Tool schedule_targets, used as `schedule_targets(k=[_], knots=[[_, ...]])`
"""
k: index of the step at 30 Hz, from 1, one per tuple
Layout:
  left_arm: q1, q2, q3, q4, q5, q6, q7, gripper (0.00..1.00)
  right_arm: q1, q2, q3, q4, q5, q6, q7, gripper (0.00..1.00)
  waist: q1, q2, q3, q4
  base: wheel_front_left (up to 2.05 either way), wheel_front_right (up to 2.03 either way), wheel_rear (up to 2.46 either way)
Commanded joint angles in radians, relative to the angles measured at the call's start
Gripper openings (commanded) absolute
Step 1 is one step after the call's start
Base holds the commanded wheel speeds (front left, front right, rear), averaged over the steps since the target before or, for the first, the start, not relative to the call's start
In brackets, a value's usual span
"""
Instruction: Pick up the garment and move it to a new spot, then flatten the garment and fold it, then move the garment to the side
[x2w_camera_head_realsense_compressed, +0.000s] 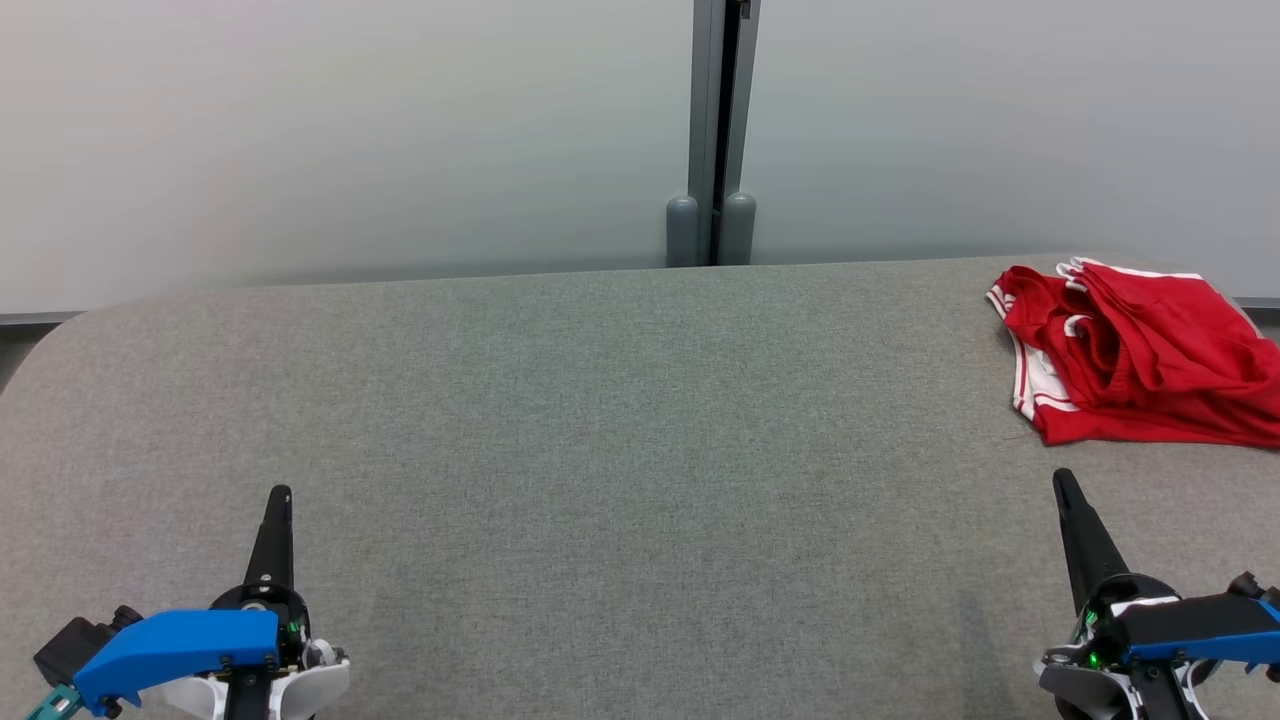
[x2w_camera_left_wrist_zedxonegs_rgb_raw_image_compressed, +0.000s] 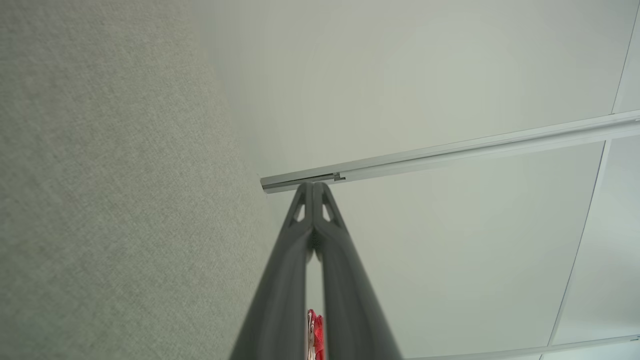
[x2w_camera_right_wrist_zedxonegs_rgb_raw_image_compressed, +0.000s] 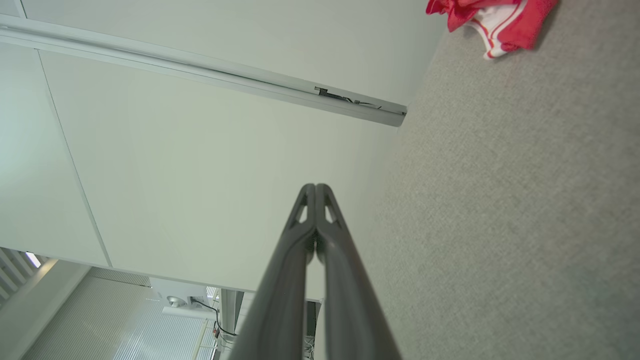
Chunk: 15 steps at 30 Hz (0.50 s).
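A red garment (x2w_camera_head_realsense_compressed: 1140, 355) with white trim lies crumpled at the far right of the grey table (x2w_camera_head_realsense_compressed: 600, 450), reaching the picture's right edge. In the right wrist view the garment (x2w_camera_right_wrist_zedxonegs_rgb_raw_image_compressed: 492, 20) shows at the top right corner. A sliver of the garment (x2w_camera_left_wrist_zedxonegs_rgb_raw_image_compressed: 314, 332) peeks between the fingers in the left wrist view. My left gripper (x2w_camera_head_realsense_compressed: 280, 495) rests at the lower left, shut and empty. My right gripper (x2w_camera_head_realsense_compressed: 1062, 480) sits at the lower right, shut and empty, a short way in front of the garment. Both pairs of fingers meet at the tips, as seen on the left gripper (x2w_camera_left_wrist_zedxonegs_rgb_raw_image_compressed: 313, 185) and the right gripper (x2w_camera_right_wrist_zedxonegs_rgb_raw_image_compressed: 315, 186).
Pale wall panels rise behind the table, joined by a grey vertical post (x2w_camera_head_realsense_compressed: 712, 130) at the middle. The table's far edge runs along the wall and its left corner is rounded. Wide bare felt lies between the two grippers.
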<state>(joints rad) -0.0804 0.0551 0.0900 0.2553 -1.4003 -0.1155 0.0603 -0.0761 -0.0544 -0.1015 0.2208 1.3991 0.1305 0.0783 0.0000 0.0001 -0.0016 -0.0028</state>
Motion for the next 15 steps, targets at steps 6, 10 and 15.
schedule_targets(k=[6, 10, 15], knots=[[-0.019, -0.002, 0.012, -0.009, -0.056, -0.01, 0.017, 0.0, -0.022, 0.002, -0.006, 0.005, 0.059, 0.0, 0.012, 0.0, 0.0, -0.0001, 0.001, 0.001, 0.0, 0.0, 0.0], [-0.024, -0.002, 0.015, -0.009, -0.087, -0.012, 0.025, 0.0, -0.026, 0.003, -0.008, 0.009, 0.088, 0.0, 0.017, 0.0, 0.0, -0.0001, 0.002, 0.001, 0.0, 0.0, 0.0], [-0.028, -0.004, 0.018, -0.01, -0.13, -0.014, 0.035, 0.0, -0.029, 0.003, -0.011, 0.014, 0.131, 0.0, 0.026, 0.0, 0.0, -0.0001, 0.003, 0.002, 0.0, 0.0, 0.0]])
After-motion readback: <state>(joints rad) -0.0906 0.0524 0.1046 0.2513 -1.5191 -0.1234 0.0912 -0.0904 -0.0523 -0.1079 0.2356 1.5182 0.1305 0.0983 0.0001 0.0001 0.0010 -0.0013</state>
